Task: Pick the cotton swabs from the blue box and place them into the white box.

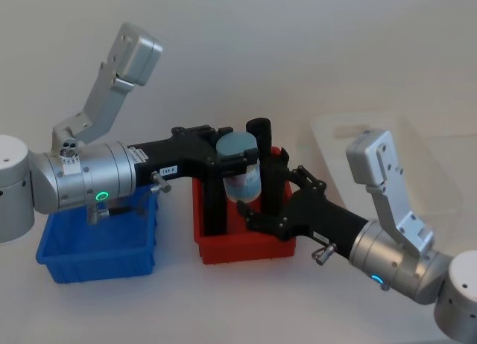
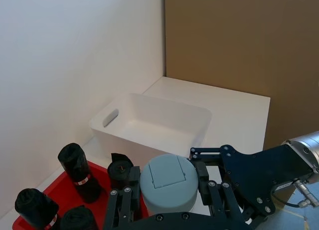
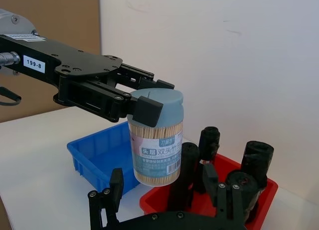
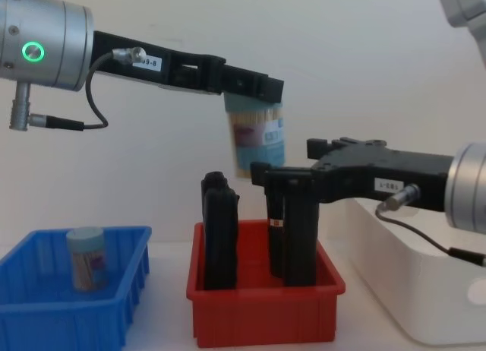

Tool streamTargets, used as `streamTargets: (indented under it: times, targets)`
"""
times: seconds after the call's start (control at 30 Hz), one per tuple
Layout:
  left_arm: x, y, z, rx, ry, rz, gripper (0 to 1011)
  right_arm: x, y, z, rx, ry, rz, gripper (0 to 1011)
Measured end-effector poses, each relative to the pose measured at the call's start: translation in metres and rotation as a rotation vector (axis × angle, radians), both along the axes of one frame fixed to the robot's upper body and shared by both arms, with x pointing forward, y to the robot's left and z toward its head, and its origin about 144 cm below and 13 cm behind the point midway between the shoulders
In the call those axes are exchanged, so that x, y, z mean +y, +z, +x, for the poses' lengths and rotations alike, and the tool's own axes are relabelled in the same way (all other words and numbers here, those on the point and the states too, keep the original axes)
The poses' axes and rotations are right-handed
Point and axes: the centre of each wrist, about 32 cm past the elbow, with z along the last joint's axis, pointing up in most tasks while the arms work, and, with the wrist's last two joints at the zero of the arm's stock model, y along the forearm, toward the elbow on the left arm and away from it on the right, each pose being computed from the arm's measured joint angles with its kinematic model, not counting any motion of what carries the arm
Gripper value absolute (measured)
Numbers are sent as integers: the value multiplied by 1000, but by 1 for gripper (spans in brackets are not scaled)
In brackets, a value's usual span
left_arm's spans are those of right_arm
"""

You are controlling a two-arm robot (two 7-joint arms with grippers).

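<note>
Pinching from both sides, the jaws of the left gripper point(image 1: 237, 154) are clamped on the pale blue-grey cap of a cotton swab tub point(image 1: 243, 182), which hangs upright and clear of everything below, held high over the red bin point(image 1: 246, 251) in the middle of the table point(image 1: 223, 307). From the right wrist view the black fingers point(image 3: 145, 110) press on either side of the cap while the clear body with its white and blue label point(image 3: 158, 153) hangs free beneath them. The left arm reaches in from the left, passing above the blue box point(image 1: 97, 263), which sits at the near left, just beside the red bin. Inside the blue box a second tub point(image 4: 86, 258) stands upright on the floor of the bin, towards its right half. The right gripper point(image 1: 272, 195) comes in from the right at a lower height, also over the red bin, with its jaws spread wide. The bottom of the held tub hangs roughly level with them, between the two fingertips point(image 3: 115, 182), with a gap showing on each side. Tall black sleeves point(image 4: 220, 233) stand upright in the red bin, directly below the two grippers. The white box point(image 4: 395, 290) sits to the right of the red bin, near it but apart, and its inside point(image 2: 130, 140) looks bare.
</note>
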Motion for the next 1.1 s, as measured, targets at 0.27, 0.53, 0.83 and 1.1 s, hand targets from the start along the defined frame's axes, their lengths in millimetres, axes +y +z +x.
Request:
streamTargets:
  times: [0.27,0.53,0.83,1.1]
  targets:
    - [0,0,0,0,0,0,670,10,2,13,4,18,-3,1002]
    - [0,0,0,0,0,0,670,18,3,26,8,31,-10,1002]
    - [0,0,0,0,0,0,670,24,4,34,11,53,-13,931]
    - [0,0,0,0,0,0,670,29,6,39,15,77,-12,731]
